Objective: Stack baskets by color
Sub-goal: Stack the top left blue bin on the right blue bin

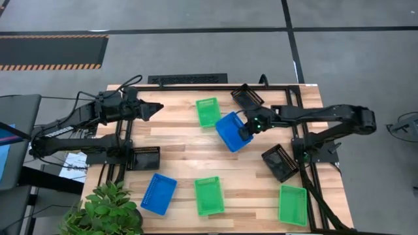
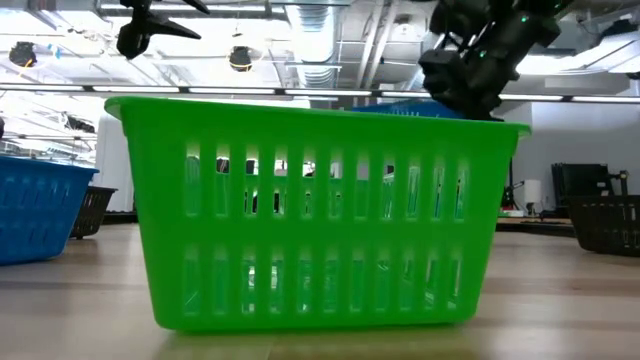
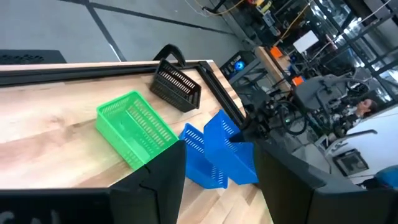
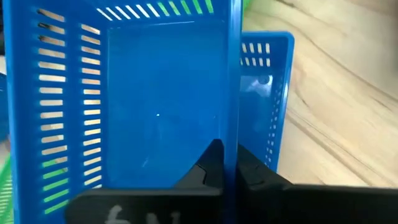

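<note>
A blue basket (image 1: 232, 130) is pinched by its rim in the right gripper (image 1: 246, 132), tilted over another blue basket (image 4: 267, 93); the left gripper (image 1: 157, 108) is held open, far-left.

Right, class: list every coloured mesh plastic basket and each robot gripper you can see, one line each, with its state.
Held blue mesh plastic basket: lifted, tilted, empty.
Second blue basket: partly under the held one.
Third blue basket: upright, empty, alone.
Green mesh plastic baskets: upright, empty, unstacked.
Black mesh baskets: apart, unstacked.
Right gripper: shut on the held basket's wall.
Left gripper: open, empty.
</note>
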`<state>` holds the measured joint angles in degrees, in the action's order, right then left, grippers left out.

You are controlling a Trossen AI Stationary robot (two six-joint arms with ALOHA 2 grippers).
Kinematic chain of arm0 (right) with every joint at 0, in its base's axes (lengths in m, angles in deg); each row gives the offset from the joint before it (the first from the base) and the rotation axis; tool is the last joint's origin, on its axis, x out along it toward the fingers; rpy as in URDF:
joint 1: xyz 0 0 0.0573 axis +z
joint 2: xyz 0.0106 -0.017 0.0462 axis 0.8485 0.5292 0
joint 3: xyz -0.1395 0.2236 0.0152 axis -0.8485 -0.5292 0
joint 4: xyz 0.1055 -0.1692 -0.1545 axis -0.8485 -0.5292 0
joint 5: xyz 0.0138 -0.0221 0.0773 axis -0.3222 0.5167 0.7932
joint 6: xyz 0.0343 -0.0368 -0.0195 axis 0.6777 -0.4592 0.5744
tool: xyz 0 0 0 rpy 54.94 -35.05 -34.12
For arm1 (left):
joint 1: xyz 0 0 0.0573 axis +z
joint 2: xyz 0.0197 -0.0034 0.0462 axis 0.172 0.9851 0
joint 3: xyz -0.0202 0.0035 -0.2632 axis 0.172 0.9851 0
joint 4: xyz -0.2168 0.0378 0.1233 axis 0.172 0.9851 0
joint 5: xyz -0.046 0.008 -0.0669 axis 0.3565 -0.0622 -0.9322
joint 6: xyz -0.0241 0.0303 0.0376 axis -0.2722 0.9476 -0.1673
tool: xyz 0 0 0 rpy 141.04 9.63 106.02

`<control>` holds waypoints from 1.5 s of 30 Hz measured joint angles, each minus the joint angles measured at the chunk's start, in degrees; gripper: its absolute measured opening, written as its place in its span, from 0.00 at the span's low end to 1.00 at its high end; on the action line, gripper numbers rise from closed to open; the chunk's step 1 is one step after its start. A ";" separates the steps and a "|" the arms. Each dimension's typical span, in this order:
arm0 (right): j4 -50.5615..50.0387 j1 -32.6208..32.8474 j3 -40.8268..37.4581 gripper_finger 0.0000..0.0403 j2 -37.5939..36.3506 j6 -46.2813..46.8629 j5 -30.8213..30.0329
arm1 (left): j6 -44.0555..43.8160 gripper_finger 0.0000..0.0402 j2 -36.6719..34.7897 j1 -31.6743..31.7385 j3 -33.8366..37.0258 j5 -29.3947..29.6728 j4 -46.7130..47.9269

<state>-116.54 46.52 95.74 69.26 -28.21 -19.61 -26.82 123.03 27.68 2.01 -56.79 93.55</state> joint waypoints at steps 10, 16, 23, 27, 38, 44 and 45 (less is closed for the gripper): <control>-1.15 -0.59 0.07 0.02 -0.71 -3.20 0.73 | 0.66 0.43 -0.02 0.00 0.00 0.97 0.87; -0.98 -0.64 0.04 0.06 0.93 -4.53 2.99 | 0.20 0.43 -0.02 0.00 0.00 1.05 0.76; 0.25 -2.24 -3.35 0.04 0.60 -4.81 3.66 | 0.11 0.43 -0.02 0.00 -0.02 1.05 0.76; 2.65 -3.71 -6.31 0.02 0.58 -3.05 3.83 | 0.07 0.43 -0.02 0.00 -0.02 1.05 0.76; 4.00 -4.79 -6.91 0.08 0.56 -3.11 3.57 | 0.03 0.43 -0.02 0.00 -0.02 1.20 0.76; 3.92 -4.75 -6.91 0.07 0.56 -4.95 3.55 | 0.04 0.43 -0.01 0.00 -0.02 1.22 0.75; 3.86 -4.75 -6.91 0.07 0.56 -5.33 3.53 | 0.04 0.43 -0.02 0.00 -0.02 1.22 0.75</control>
<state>-112.68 41.78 88.84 69.82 -33.54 -16.08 -26.78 123.01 27.68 1.99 -55.56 94.31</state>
